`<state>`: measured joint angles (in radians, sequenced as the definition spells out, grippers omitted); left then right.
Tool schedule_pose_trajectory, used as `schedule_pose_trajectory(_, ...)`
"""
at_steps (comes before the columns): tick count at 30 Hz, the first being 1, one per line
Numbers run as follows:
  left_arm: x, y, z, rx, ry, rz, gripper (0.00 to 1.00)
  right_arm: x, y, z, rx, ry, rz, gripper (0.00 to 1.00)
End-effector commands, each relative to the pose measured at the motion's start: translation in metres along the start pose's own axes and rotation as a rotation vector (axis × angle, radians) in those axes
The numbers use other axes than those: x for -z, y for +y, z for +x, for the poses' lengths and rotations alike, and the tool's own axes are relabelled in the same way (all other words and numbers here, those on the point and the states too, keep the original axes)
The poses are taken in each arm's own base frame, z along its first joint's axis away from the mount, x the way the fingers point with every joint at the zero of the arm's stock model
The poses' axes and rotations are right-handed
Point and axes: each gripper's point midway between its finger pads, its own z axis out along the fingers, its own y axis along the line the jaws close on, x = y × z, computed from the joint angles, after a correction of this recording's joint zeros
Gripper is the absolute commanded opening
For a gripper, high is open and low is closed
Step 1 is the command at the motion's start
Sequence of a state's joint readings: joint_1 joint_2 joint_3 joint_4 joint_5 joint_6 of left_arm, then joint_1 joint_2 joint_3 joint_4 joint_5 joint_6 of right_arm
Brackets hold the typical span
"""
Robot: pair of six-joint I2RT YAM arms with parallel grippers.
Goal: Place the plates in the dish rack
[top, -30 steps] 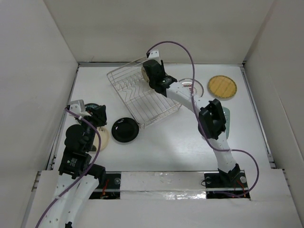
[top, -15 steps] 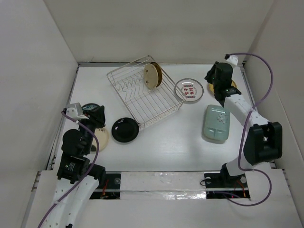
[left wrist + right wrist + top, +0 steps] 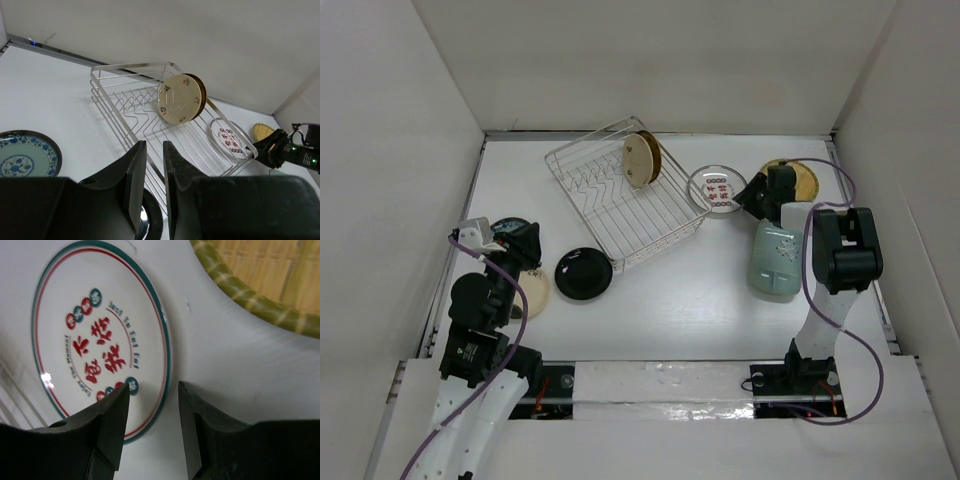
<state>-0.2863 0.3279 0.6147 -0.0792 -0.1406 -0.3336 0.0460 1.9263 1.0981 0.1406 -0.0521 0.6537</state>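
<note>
The silver wire dish rack (image 3: 620, 205) stands at the back middle, and two tan round plates (image 3: 642, 158) stand upright in it. They also show in the left wrist view (image 3: 179, 98). The white plate with red marks (image 3: 717, 187) lies right of the rack. My right gripper (image 3: 752, 197) is low at its right edge, open. In the right wrist view (image 3: 152, 387) the jaws stand either side of that plate's rim (image 3: 100, 345). My left gripper (image 3: 154, 145) is empty, jaws almost together, above the glossy black plate (image 3: 584, 272).
A woven yellow round plate (image 3: 795, 178) lies behind the right gripper. The pale green rectangular plate (image 3: 775, 258) lies under the right arm. The teal patterned plate (image 3: 510, 228) and a cream plate (image 3: 532, 290) lie by the left arm. White walls enclose the table.
My right arm left the tan plate standing in the rack, swung to the far right, then came down at the white plate's right edge. The left arm has not moved.
</note>
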Motion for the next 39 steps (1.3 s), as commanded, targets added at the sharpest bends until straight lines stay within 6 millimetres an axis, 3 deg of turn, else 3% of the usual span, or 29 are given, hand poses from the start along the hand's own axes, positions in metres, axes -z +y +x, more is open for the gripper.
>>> schedule_pose_trajectory(1,-0.003,-0.001,-0.004,-0.005,-0.023,0.003,0.18,-0.003,0.027,-0.025,-0.085,-0.056,-0.126,0.51)
schedule_pose_trajectory(6,-0.004,-0.001,-0.006,-0.007,-0.024,-0.002,0.18,-0.008,0.026,-0.029,-0.116,-0.034,-0.142,0.46)
schedule_pose_trajectory(10,-0.004,0.001,-0.006,-0.009,-0.025,-0.011,0.17,-0.008,0.021,-0.036,-0.176,-0.043,-0.164,0.0)
schedule_pose_trajectory(13,-0.005,0.001,-0.005,-0.01,-0.022,-0.014,0.17,0.002,0.02,-0.046,-0.181,-0.094,-0.151,0.0)
schedule_pose_trajectory(16,-0.006,0.001,-0.005,-0.01,-0.019,-0.012,0.17,0.031,0.032,-0.079,-0.148,-0.213,-0.155,0.0)
schedule_pose_trajectory(17,-0.006,0.001,-0.005,-0.012,-0.019,-0.012,0.17,0.052,0.045,-0.101,-0.126,-0.295,-0.165,0.0)
schedule_pose_trajectory(20,-0.006,0.001,-0.004,-0.01,-0.019,-0.015,0.17,0.09,0.065,-0.135,-0.063,-0.443,-0.134,0.0)
schedule_pose_trajectory(21,-0.006,0.001,-0.004,-0.012,-0.018,-0.014,0.17,0.116,0.079,-0.151,-0.045,-0.508,-0.148,0.0)
schedule_pose_trajectory(23,-0.006,0.001,-0.004,-0.012,-0.018,-0.014,0.17,0.144,0.095,-0.17,-0.016,-0.595,-0.135,0.0)
schedule_pose_trajectory(24,-0.006,0.001,-0.005,-0.012,-0.019,-0.014,0.18,0.161,0.115,-0.172,0.039,-0.626,-0.16,0.0)
schedule_pose_trajectory(26,-0.006,0.001,-0.004,-0.01,-0.019,-0.012,0.17,0.176,0.136,-0.174,0.093,-0.653,-0.167,0.0)
schedule_pose_trajectory(27,-0.006,0.001,-0.004,-0.012,-0.018,-0.011,0.17,0.187,0.163,-0.168,0.153,-0.663,-0.205,0.0)
schedule_pose_trajectory(30,-0.005,0.001,-0.005,-0.011,-0.02,-0.012,0.18,0.209,0.201,-0.167,0.239,-0.713,-0.228,0.0)
schedule_pose_trajectory(31,-0.005,0.001,-0.005,-0.011,-0.02,-0.012,0.17,0.206,0.223,-0.151,0.277,-0.694,-0.258,0.0)
schedule_pose_trajectory(33,-0.005,0.0,-0.005,-0.011,-0.019,-0.009,0.17,0.203,0.244,-0.141,0.357,-0.682,-0.252,0.0)
schedule_pose_trajectory(34,-0.005,0.0,-0.005,-0.011,-0.021,-0.008,0.17,0.214,0.273,-0.136,0.379,-0.693,-0.295,0.0)
schedule_pose_trajectory(35,-0.005,0.0,-0.005,-0.011,-0.021,-0.006,0.18,0.194,0.278,-0.123,0.418,-0.664,-0.263,0.0)
schedule_pose_trajectory(37,-0.005,0.0,-0.005,-0.011,-0.022,-0.008,0.17,0.199,0.306,-0.124,0.468,-0.686,-0.27,0.0)
schedule_pose_trajectory(38,-0.004,0.0,-0.005,-0.009,-0.022,-0.008,0.17,0.177,0.313,-0.103,0.517,-0.642,-0.246,0.0)
schedule_pose_trajectory(39,-0.004,0.0,-0.005,-0.009,-0.021,-0.006,0.17,0.172,0.32,-0.098,0.553,-0.638,-0.235,0.0)
